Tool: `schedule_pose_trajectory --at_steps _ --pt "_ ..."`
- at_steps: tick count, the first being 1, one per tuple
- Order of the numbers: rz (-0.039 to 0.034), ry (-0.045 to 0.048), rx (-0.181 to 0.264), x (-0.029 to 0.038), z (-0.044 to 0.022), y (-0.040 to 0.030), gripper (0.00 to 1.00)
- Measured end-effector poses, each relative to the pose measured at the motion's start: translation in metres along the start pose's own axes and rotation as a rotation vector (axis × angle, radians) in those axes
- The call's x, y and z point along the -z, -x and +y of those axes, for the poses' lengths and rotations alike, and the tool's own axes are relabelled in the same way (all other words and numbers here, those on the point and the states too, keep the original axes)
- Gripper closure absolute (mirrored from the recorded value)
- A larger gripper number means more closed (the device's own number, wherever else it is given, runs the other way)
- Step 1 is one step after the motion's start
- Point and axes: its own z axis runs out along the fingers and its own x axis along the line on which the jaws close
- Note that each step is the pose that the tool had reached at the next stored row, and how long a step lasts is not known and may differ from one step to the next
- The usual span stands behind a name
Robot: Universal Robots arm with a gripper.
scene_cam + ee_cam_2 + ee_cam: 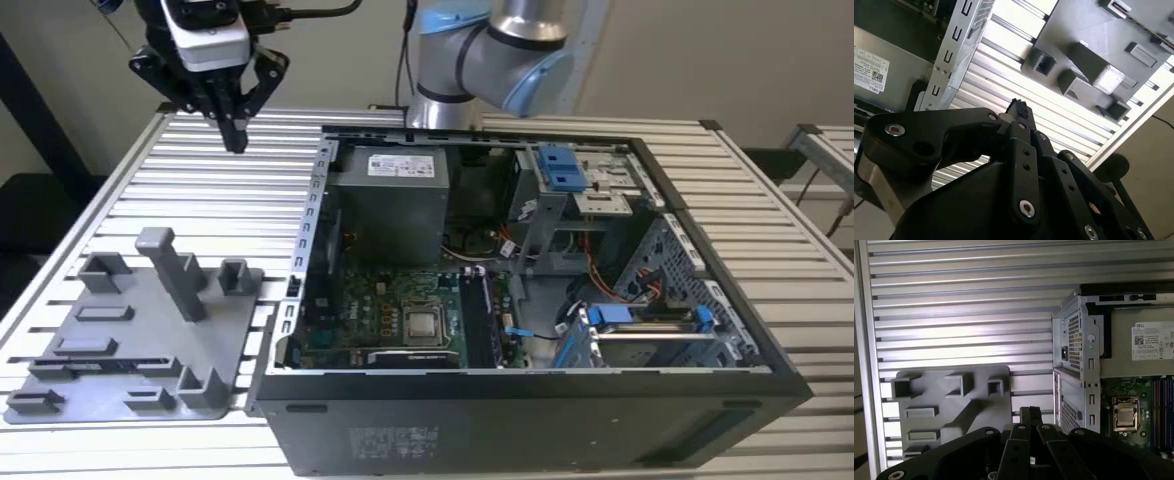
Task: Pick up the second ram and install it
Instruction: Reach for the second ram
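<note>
Slatted desk (187, 190) is seen under the claw (238, 138), which is pinched narrow with nothing held. In the exterior view the ram (114, 365) is judged slotted in the tray (140, 310), at 7 o'clock of the claw, well apart. Risks: posts (167, 270) could be struck on descent, and a skewed grip could jam the ram.
</note>
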Motion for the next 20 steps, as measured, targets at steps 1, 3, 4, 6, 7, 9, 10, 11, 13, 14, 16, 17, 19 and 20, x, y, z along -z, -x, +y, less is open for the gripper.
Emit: schedule_pose_trajectory --at_steps 1,3,4,6,7,9,10,11,13,14,16,17,19,20 --pt "0.0000 0.0000 0.000 0.0000 -0.0002 -0.0028 0.89" --pt "0.0001 0.0000 0.001 0.0001 -0.0006 -0.0088 0.89" --pt "0.0001 0.0000 0.001 0.0000 -0.0008 -0.0118 0.89" --pt "0.0001 0.0001 0.002 0.0000 -0.0013 -0.0183 0.89" --pt "0.0000 0.0001 0.002 0.0000 -0.0015 -0.0217 0.89" --pt "0.0002 0.0001 0.003 0.0001 -0.0020 -0.0284 0.89" --pt "0.0002 0.0001 0.004 0.0000 -0.0022 -0.0316 0.89" --pt "0.0002 0.0001 0.005 0.0000 -0.0024 -0.0348 0.89" --pt "0.0003 0.0001 0.008 -0.0001 -0.0028 -0.0405 0.89" --pt "0.0004 0.0001 0.010 -0.0001 -0.0030 -0.0430 0.89" --pt "0.0008 0.0001 0.017 -0.0002 -0.0033 -0.0470 0.89" --pt "0.0011 0.0001 0.021 -0.0003 -0.0034 -0.0487 0.89" --pt "0.0015 0.0002 0.031 -0.0007 -0.0036 -0.0517 0.89" --pt "0.0017 0.0003 0.036 -0.0008 -0.0037 -0.0530 0.89"
